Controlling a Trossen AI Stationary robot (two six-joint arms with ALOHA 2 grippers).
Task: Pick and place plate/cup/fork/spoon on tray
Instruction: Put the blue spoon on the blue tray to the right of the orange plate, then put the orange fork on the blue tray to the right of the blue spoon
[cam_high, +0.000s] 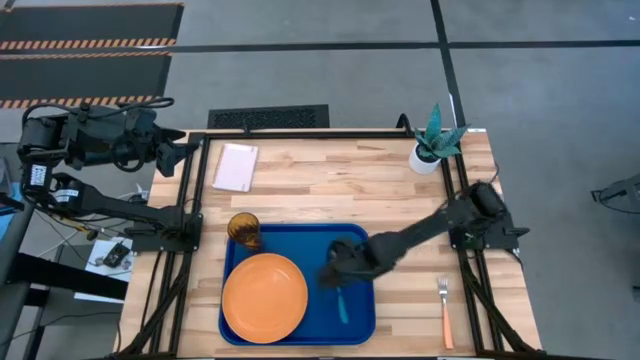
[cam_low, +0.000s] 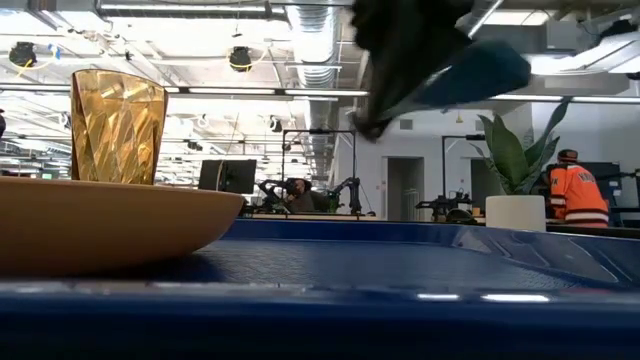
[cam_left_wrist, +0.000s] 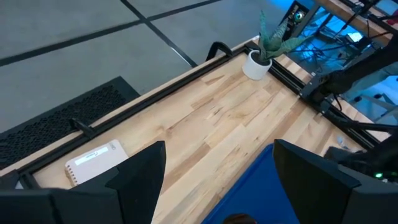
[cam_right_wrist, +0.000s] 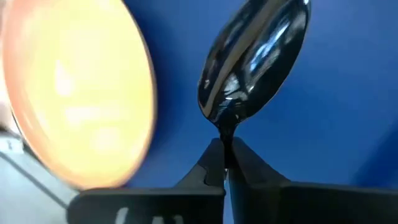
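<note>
The blue tray (cam_high: 355, 240) lies at the table's near middle. The orange plate (cam_high: 265, 297) rests flat in its near left part. The amber cup (cam_high: 243, 229) stands upright at its far left corner. The fork (cam_high: 446, 312) lies on the table right of the tray. My right gripper (cam_high: 333, 275) is over the tray's middle, shut on the spoon (cam_right_wrist: 255, 56). My left gripper (cam_left_wrist: 217, 162) is open and empty, beyond the table's far left corner (cam_high: 190, 150). My right gripper pinches the spoon's neck (cam_right_wrist: 225, 132), just behind the silver bowl, between its two fingers. The fingers slant down from the table's right. The bowl sticks out past the fingertips. The blue handle (cam_high: 342, 305) points toward the near edge, and the spoon is lifted clear of the tray (cam_low: 470, 75).
A pale notepad (cam_high: 236, 166) lies at the table's far left. A white pot with a green plant (cam_high: 432, 148) stands at the far right corner. Black frame rails run along the table's left and right edges. Bare wood lies between the tray and the far edge.
</note>
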